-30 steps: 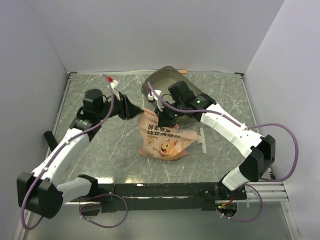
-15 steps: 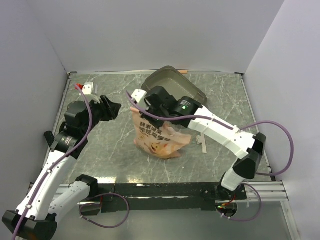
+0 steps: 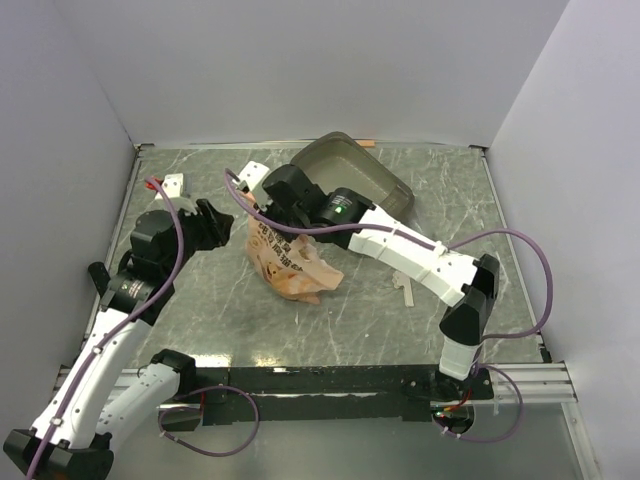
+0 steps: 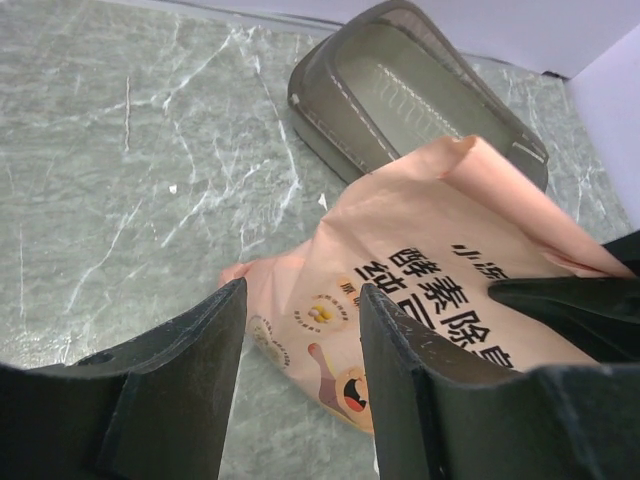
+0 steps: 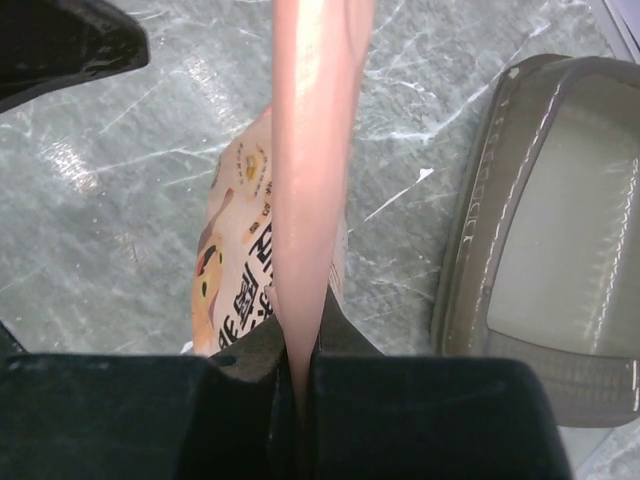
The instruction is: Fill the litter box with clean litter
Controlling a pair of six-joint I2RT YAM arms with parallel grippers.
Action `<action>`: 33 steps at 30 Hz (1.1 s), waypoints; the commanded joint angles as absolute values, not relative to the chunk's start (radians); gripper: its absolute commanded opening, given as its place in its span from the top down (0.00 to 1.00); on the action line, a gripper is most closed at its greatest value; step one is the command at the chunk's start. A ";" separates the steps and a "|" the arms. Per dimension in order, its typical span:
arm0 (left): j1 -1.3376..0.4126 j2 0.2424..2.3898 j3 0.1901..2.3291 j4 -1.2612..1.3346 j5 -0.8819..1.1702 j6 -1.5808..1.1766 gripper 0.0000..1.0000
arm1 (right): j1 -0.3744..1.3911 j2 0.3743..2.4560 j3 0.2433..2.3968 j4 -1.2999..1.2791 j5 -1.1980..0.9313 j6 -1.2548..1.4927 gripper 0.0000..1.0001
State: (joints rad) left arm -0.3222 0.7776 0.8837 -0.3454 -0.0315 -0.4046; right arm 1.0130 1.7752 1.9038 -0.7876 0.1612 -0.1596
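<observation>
- The rounded grey-brown translucent plastic litter box (image 3: 345, 160) sits in the upper centre of the top view. No granules show in it, so the clean litter is presumably all inside the bag.
- The orange-pink printed plastic bag (image 3: 290, 265) hangs just left of the box and below it in the frame, over bare green-grey marbled table top (image 3: 200, 300). If it opens or tips there, you spill litter on the table instead of in the box. You cannot tell from these views whether its mouth is cut open.
- Your right gripper (image 5: 300, 370) is clamped on a thin fold of the bag's top edge. That is a small pinch for a loaded bag, and the film could slide out if you swing it.
- The right arm reaches across in front of the box, so a low pass could shove the light tray.
- Your left gripper (image 4: 300, 300) stands part-open and holds nothing, with the bag just beyond its fingers. If you close blindly, it may crumple the bag.
</observation>
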 commanded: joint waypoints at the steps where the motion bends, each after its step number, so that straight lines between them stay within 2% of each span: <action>1: -0.322 0.770 0.864 -0.328 -0.037 -0.397 0.46 | 1.022 1.746 1.934 -0.561 0.233 -0.153 1.00; 6: -0.322 0.761 0.870 -0.339 -0.031 -0.393 0.46 | 1.020 1.790 2.013 -0.615 0.213 -0.161 1.00; 7: -0.322 0.758 0.871 -0.342 -0.032 -0.393 0.46 | 1.022 1.784 2.002 -0.614 0.206 -0.160 0.96; 9: -0.322 0.749 0.879 -0.354 -0.037 -0.387 0.46 | 1.020 1.758 1.991 -0.617 0.187 -0.156 0.84; 11: -0.322 0.744 0.891 -0.362 -0.044 -0.380 0.46 | 1.022 1.724 1.985 -0.629 0.180 -0.150 0.63; 12: -0.322 0.741 0.896 -0.370 -0.044 -0.380 0.46 | 1.023 1.712 1.982 -0.635 0.184 -0.147 0.48; 14: -0.322 0.742 0.917 -0.382 -0.037 -0.377 0.46 | 1.022 1.657 1.968 -0.647 0.204 -0.135 0.37; 15: -0.322 0.742 0.925 -0.390 -0.031 -0.376 0.46 | 1.023 1.634 1.942 -0.650 0.215 -0.132 0.28; 18: -0.322 0.736 0.957 -0.391 0.008 -0.382 0.45 | 1.022 1.536 1.863 -0.667 0.279 -0.112 0.21; 23: -0.322 0.778 1.054 -0.376 0.153 -0.419 0.43 | 1.016 1.373 1.715 -0.690 0.368 -0.058 0.19; 25: -0.322 0.801 1.092 -0.348 0.204 -0.436 0.42 | 1.000 1.320 1.646 -0.695 0.367 -0.028 0.20; 27: -0.322 0.834 1.114 -0.328 0.255 -0.440 0.42 | 0.986 1.281 1.583 -0.704 0.336 -0.003 0.30; 28: -0.322 0.845 1.132 -0.312 0.261 -0.439 0.42 | 0.971 1.270 1.560 -0.703 0.327 -0.003 0.38; 29: -0.322 0.866 1.140 -0.307 0.265 -0.437 0.42 | 0.966 1.258 1.511 -0.692 0.319 0.029 0.63; 31: -0.322 0.887 1.158 -0.295 0.287 -0.431 0.41 | 0.953 1.230 1.461 -0.672 0.279 0.057 0.84; 32: -0.324 0.900 1.160 -0.278 0.291 -0.431 0.41 | 0.934 1.224 1.410 -0.663 0.262 0.067 1.00; 33: -0.324 0.907 1.160 -0.269 0.302 -0.433 0.41 | 0.922 1.209 1.384 -0.629 0.244 0.083 1.00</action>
